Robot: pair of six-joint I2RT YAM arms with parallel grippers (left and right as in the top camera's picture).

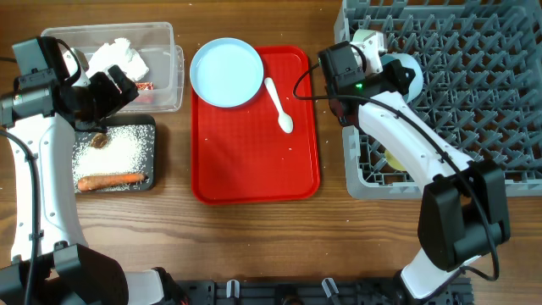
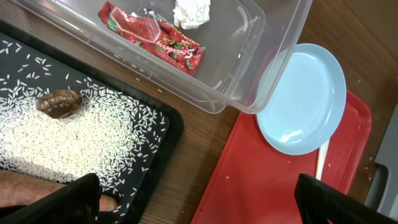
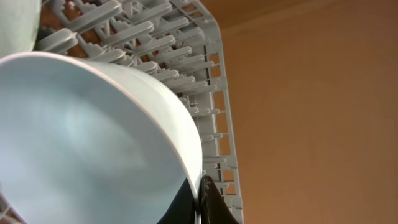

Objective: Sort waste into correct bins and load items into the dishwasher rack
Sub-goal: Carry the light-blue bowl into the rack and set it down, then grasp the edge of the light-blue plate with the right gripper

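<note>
Pale blue bowl (image 3: 93,143), rim pinched in the right gripper (image 3: 200,196), hung at the dishwasher rack's (image 3: 186,56) left edge; released tilted, it might topple off the pegs. Left gripper (image 2: 199,202) gaped empty.

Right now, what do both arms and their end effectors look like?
The left arm and right arm have white link shells, black joint housings and a black cable along each. The left end effector and right end effector have black fingers. A green light glows on the right wrist.
</note>
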